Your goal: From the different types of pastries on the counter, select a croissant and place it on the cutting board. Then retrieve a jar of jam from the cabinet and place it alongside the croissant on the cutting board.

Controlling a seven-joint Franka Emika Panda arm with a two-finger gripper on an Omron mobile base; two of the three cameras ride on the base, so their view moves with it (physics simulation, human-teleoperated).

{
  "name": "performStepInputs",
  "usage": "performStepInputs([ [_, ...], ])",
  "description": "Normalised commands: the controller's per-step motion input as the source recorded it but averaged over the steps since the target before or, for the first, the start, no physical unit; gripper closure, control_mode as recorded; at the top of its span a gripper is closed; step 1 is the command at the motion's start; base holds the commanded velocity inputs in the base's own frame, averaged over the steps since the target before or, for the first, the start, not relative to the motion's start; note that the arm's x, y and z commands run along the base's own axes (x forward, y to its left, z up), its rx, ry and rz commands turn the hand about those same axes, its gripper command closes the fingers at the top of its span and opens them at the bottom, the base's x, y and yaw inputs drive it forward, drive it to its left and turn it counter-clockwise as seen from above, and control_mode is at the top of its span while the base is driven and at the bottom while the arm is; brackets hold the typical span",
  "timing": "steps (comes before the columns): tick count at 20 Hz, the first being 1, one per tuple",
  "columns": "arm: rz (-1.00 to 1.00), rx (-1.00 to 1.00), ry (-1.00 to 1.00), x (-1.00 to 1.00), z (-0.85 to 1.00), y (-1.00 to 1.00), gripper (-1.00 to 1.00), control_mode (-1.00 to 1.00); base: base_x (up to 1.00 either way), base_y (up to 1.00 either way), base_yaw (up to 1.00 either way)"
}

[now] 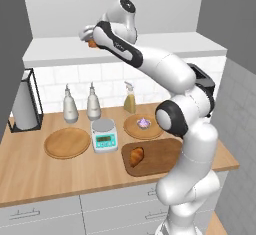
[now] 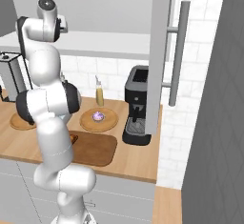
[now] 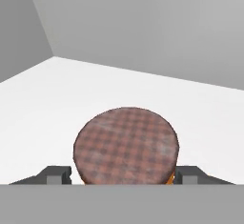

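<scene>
My gripper (image 1: 90, 38) is up at the white cabinet shelf (image 1: 60, 54), reaching in to the left. Its fingertips (image 3: 59, 173) are open on both sides of the jar of jam (image 3: 126, 144), whose brown chequered lid sits low in the hand view; a bit of the reddish jar (image 1: 93, 43) shows under the hand. The jar stands on the shelf floor. Down on the counter (image 1: 30, 174), the golden croissant (image 1: 136, 155) lies on the left end of the dark cutting board (image 1: 162, 154). The purple-and-white pastry (image 1: 144, 123) rests on a round wooden plate behind the board.
A second round plate (image 1: 67, 142), a scale (image 1: 104, 135), two grey bottles (image 1: 70, 106) and a yellow spray bottle (image 1: 130, 99) stand on the counter. A paper towel holder (image 1: 25, 104) is at the far left. A black coffee machine (image 2: 138, 106) stands right of the board.
</scene>
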Motion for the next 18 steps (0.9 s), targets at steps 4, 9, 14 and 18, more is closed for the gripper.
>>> performStepInputs([
  [4, 0.00, 0.00, 0.00, 0.04, 0.00, 0.00, 1.00, -1.00, 0.00, 0.00, 0.00],
  [9, 0.00, 0.00, -0.05, -0.19, 0.30, 0.00, 1.00, -1.00, 0.00, 0.00, 0.00],
  [14, 0.00, 0.00, -0.10, -0.57, 0.12, 0.00, 1.00, -1.00, 0.00, 0.00, 0.00],
  [18, 0.00, 0.00, -0.14, -0.66, 0.08, 0.00, 1.00, -1.00, 0.00, 0.00, 0.00],
])
